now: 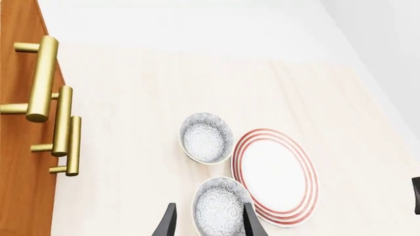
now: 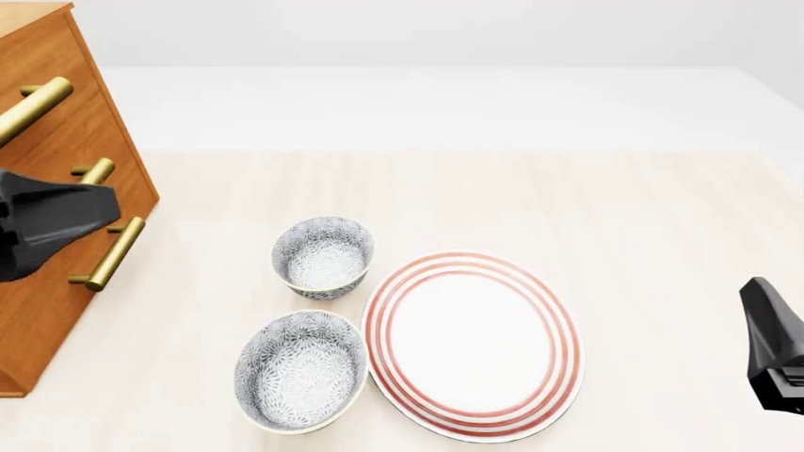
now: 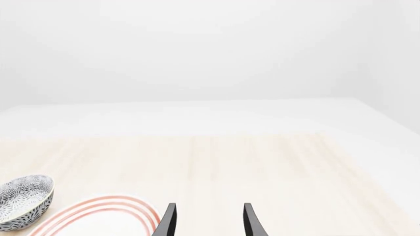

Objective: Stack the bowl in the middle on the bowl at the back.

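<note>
Pale wood table [image 2: 628, 217], both arms raised, jaws apart, empty.

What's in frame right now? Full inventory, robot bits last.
bowl in the middle: 1, grey-and-white floral, cream rim; near table edge, left of the plate, upright, empty.
bowl at the back: 1, same pattern; just behind the other bowl, by the plate's far-left rim, upright, empty.
plate: 1, white with red rings; flat on the table, right of both bowls.
cabinet: 1, brown wood; far left of the table.
handles: 3, brass bars; on the cabinet front.
table: 1, pale wood top.
left gripper: 1, black; open, fingers framing the bowl in the middle in its wrist view.
right gripper: 1, black; open, holding nothing, off the plate's right.
</note>
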Tool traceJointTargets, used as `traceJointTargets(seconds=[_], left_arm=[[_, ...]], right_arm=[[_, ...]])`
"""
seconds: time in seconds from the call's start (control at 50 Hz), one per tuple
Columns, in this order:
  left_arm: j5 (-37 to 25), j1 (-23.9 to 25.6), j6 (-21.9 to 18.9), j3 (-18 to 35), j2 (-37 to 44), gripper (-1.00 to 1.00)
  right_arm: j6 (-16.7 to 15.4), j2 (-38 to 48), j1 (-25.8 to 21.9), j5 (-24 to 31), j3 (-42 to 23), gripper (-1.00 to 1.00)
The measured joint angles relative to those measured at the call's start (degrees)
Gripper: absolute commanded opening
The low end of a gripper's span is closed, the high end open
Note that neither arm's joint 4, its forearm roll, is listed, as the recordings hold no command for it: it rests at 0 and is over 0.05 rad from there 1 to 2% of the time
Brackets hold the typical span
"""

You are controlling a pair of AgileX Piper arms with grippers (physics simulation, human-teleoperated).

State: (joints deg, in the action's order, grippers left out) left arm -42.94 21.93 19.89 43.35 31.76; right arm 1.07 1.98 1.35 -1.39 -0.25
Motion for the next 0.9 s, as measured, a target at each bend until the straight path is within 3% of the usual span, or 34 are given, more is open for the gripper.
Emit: traceJointTargets(seconds=[0.36, 0.9], left_arm=[[1.60, 4.58, 5.78, -3.81, 6.76, 1.00], [11.80, 3.79, 3.94, -14.35, 14.21, 1.00]], right_arm=[[-0.30, -0.15, 0.05, -0.01, -0.03, 1.00], [-0.39, -0.39, -0.03, 0.21, -0.06, 1.00]])
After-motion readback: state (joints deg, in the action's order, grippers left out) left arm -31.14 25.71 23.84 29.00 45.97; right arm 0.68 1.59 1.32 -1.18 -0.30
